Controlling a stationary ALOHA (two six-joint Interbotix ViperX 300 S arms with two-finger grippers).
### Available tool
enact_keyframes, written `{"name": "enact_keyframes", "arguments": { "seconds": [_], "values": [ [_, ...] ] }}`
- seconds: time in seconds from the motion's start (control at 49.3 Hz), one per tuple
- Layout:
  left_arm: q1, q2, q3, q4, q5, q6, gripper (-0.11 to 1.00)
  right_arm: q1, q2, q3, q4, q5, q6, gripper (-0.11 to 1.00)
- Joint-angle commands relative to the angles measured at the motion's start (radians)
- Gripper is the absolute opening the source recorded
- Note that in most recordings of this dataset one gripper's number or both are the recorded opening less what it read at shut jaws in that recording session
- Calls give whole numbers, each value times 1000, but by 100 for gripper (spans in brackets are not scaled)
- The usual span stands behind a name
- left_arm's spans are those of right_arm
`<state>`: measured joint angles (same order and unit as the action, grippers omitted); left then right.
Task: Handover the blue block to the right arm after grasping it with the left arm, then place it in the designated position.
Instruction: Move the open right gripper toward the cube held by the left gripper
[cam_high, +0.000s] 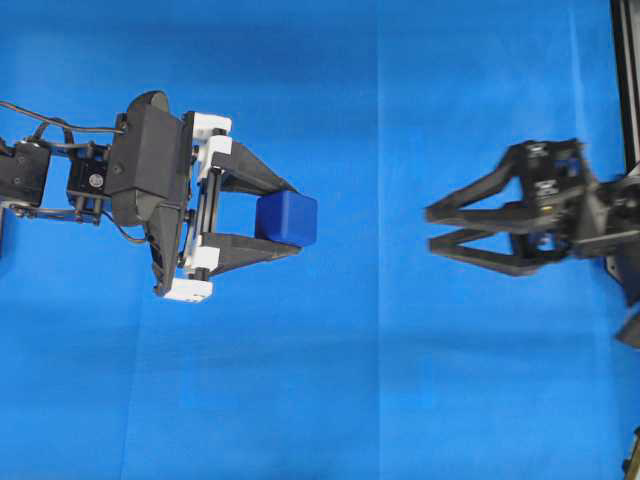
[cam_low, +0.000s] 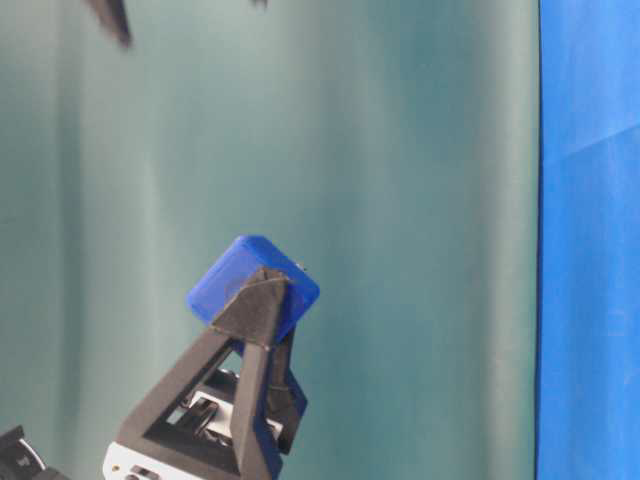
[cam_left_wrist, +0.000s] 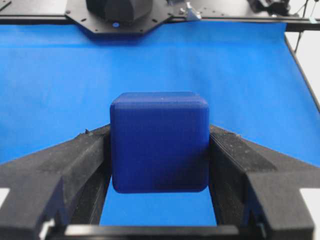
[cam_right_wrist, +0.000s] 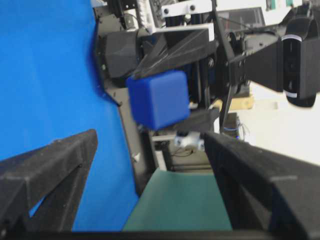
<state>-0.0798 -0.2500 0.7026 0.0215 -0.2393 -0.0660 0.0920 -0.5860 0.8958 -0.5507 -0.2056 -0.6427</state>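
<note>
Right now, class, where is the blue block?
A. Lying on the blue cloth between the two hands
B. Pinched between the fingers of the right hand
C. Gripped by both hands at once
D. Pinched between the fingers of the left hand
D: the blue block sits between the fingertips of the left hand, while the right hand stands open and apart from it.

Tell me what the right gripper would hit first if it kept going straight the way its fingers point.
Most likely the blue block, held at the tips of the left gripper. The right gripper is open and aimed at it, with only bare cloth between in the overhead view; height alignment is uncertain.
</note>
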Motion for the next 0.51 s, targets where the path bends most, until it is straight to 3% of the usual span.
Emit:
{"name": "enact_keyframes", "arguments": {
  "seconds": [0.0, 0.486],
  "values": [
    [3, -26, -11, -3, -9, 2, 49, -6, 58, -67, -2, -26, -12, 95],
    [3, -28, -9, -3, -9, 0, 49, -35, 322, -282, -2, -29, -48, 95]
  ]
}}
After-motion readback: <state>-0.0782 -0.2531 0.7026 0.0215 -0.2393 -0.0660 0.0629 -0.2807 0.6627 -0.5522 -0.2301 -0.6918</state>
